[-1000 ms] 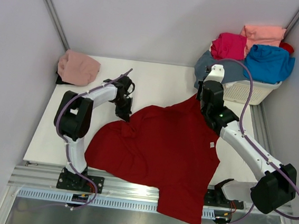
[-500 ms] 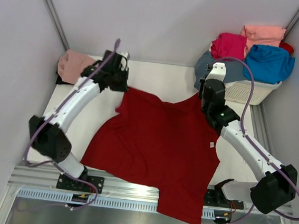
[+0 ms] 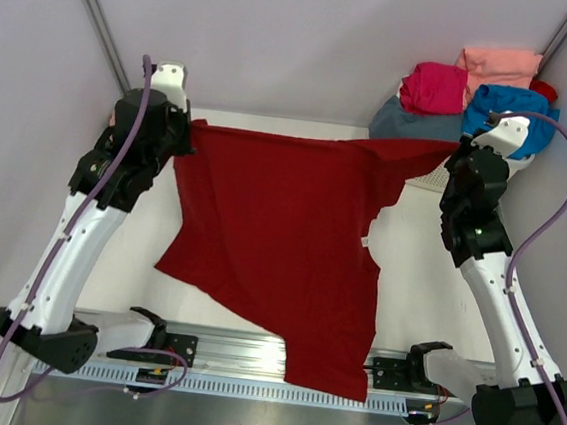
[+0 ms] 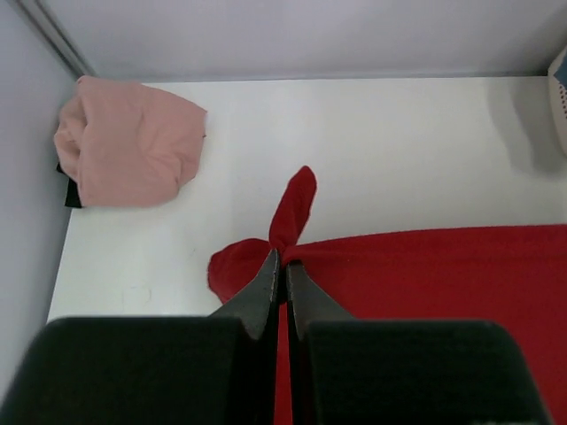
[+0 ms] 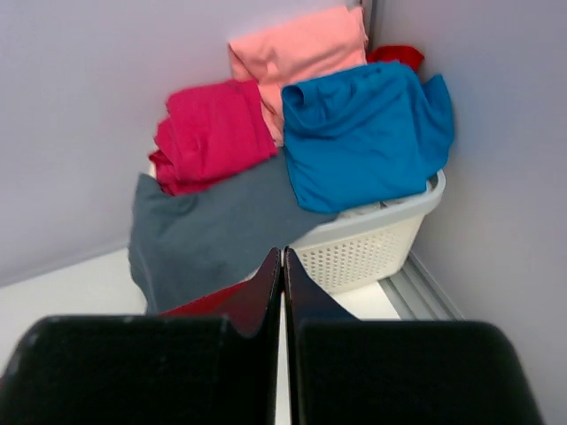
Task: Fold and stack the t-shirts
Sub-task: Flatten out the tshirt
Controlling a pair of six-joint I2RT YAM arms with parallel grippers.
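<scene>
A large dark red t-shirt [image 3: 282, 232] hangs spread between my two grippers, its top edge pulled taut across the far side of the table and its lower end draped past the near rail. My left gripper [image 3: 179, 130] is shut on the shirt's left corner, and red cloth [image 4: 425, 274] bunches at the tips of the left gripper [image 4: 283, 258]. My right gripper [image 3: 457, 154] is shut on the right corner, beside the basket. In the right wrist view, a strip of red [image 5: 202, 303] shows left of the right gripper [image 5: 283, 254].
A dusty pink t-shirt [image 4: 128, 142] lies bundled at the table's far left corner. The white lattice basket [image 5: 372, 239] at the far right holds magenta [image 3: 434, 86], salmon [image 3: 499, 62], bright blue [image 3: 513, 119] and slate grey [image 3: 413, 123] shirts. Walls close in on both sides.
Both arms have risen and swung apart, the left to the far left and the right toward the basket. The red shirt went from lying rumpled on the table to being stretched between them.
</scene>
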